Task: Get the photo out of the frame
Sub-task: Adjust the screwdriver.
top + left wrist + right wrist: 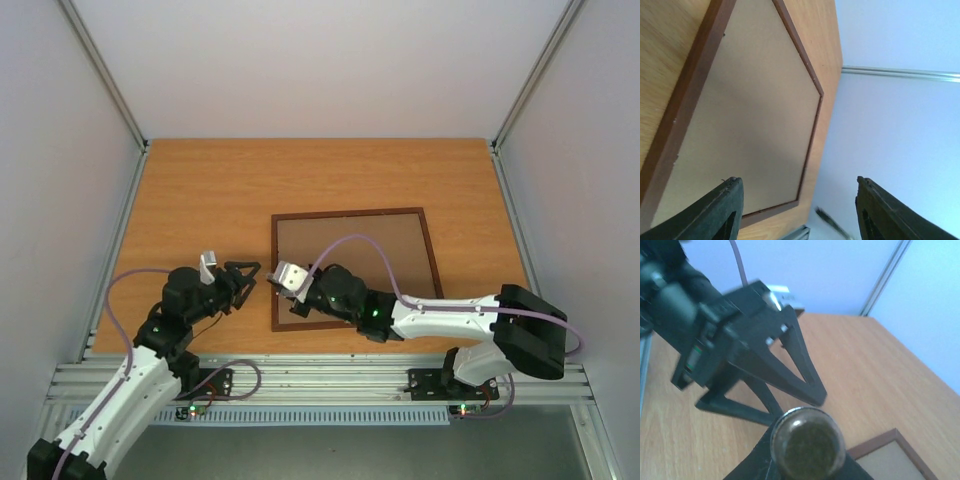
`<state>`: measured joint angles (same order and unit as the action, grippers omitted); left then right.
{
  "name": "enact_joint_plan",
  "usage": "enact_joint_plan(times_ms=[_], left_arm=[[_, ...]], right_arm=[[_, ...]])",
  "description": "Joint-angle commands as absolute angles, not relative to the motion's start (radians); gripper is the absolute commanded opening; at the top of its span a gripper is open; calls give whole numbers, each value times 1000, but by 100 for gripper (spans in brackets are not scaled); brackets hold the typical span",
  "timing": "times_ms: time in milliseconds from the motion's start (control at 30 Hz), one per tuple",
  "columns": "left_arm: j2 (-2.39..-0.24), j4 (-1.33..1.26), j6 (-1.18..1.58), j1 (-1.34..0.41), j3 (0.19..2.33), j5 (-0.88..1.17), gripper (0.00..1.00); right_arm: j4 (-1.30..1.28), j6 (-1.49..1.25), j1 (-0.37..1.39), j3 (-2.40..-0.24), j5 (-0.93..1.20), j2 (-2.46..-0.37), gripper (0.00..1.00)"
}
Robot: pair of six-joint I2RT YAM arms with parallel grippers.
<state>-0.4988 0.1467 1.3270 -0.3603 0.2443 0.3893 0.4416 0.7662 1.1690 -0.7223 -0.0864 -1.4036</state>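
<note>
Your left pincer point(797, 192) stands well open with nothing between its jaws; both dark fingers point(722, 212) are bare, and it hangs just short of the frame point(431, 262), whose nearest rail point(685, 105) lies right ahead of the tips. Your right pincer point(289, 279) sits just beyond the left one, over that same rail. It is nearly closed; its own camera shows only a blurred, round, brownish knob point(807, 442) low in view, and I cannot say what that is or whether it touches the frame.

The frame lies flat on the bench point(200, 190), back upward, spreading away from both pincers; its plain brown backing board point(360, 262) fills the opening. The photo shows nowhere; judge it to be under that board, face down.

Expect the frame to be light and stiff, and apt to slide on the smooth wood if you push it sideways; the board looks thin and will likely flex; the print is paper, easily creased or smudged. Take hold at an edge, never the face; pin a rail with one pincer while the other works at the board's rim near a corner; no tabs or clips show from here, so look for them first.
</note>
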Motion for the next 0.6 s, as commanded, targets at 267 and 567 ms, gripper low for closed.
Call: enact_joint_plan(times_ms=[267,567], left_arm=[[-571,-343,1661,-370,181,420,61],[-564,-402,1695,-374,176,381,19]], right_arm=[[1123,900,1325,-660,-425,-1577,1],[1278,925,1358,-658,-531,-1665,1]])
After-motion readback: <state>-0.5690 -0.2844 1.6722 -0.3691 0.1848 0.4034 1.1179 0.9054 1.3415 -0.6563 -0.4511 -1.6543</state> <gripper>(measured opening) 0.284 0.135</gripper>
